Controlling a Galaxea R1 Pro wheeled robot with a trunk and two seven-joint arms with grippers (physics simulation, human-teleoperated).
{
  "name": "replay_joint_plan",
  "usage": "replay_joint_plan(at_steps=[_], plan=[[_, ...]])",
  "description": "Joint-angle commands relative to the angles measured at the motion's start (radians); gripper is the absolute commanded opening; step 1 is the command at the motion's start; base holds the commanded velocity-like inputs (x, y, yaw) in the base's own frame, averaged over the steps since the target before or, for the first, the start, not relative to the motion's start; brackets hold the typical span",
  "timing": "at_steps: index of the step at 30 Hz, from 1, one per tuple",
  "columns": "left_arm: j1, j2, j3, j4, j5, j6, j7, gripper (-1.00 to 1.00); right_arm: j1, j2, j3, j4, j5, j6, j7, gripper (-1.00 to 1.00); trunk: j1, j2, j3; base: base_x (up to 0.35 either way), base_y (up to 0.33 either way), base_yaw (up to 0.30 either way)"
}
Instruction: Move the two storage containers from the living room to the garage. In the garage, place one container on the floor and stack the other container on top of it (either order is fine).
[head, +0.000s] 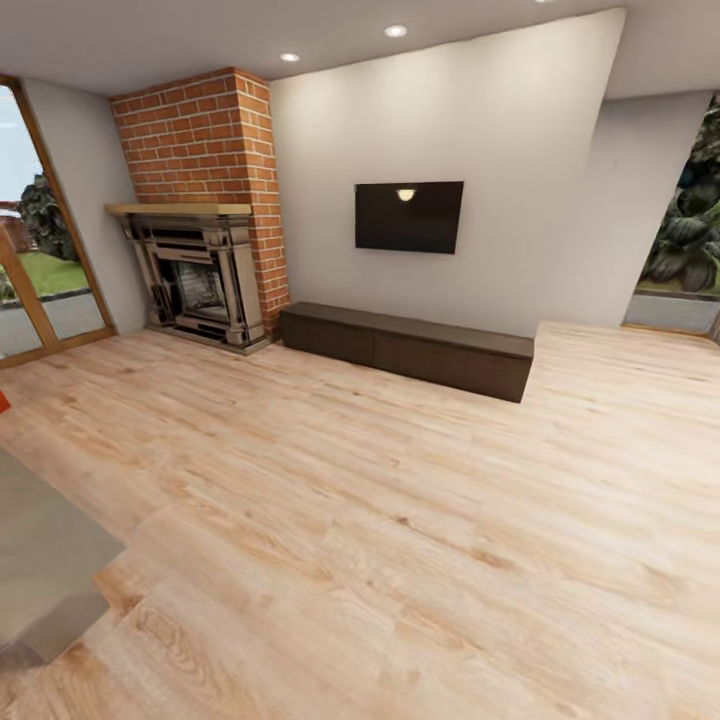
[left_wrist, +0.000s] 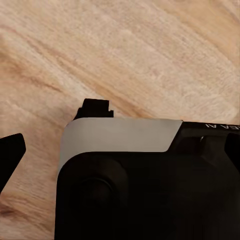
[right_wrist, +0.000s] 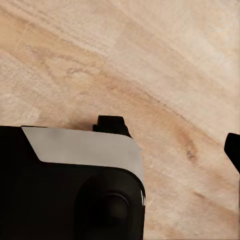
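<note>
A small orange-red sliver (head: 3, 401) is showing at the left edge of the head view, low beside the glass doors; too little of it is visible to tell whether it is 1 of the storage containers, and nothing of its contents can be seen.

The living room is presenting a light wood-plank floor (head: 400, 520) with pale, streaked grain and long straight boards. A red-brick fireplace column (head: 205, 140) is rising in the far corner, with a pale wooden mantel and a dark metal-framed firebox (head: 198, 285) beneath it. A flat black rectangular television (head: 409, 216) is hanging on the plain off-white wall (head: 480, 120), above a long, low, dark brown cabinet (head: 405, 348) standing against that wall. Wood-framed glass doors (head: 40, 260) are opening onto greenery at the left. A grey, flat-topped slab of furniture (head: 45, 560) is occupying the near left corner.

In the left wrist view, the left gripper (left_wrist: 55, 132) is hanging over the planks with its 2 black fingers spread apart, grasping nothing. In the right wrist view, the right gripper (right_wrist: 172, 137) is likewise spread and released above the planks.
</note>
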Motion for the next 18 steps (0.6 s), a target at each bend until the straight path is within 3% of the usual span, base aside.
replay_joint_plan(at_steps=[1,18], plan=[[-0.001,0.0,0.002,0.0,0.008,0.0,-0.001,1.0,-0.001,0.001,0.008,0.003,-0.01,-0.006,-0.001,1.0,0.001,0.0,-0.001,0.323,0.0,0.269],[-0.001,0.0,0.002,0.0,0.008,0.0,-0.001,1.0,-0.001,0.001,0.008,0.003,-0.013,-0.006,-0.001,1.0,0.001,0.0,-0.001,0.323,0.0,0.269]])
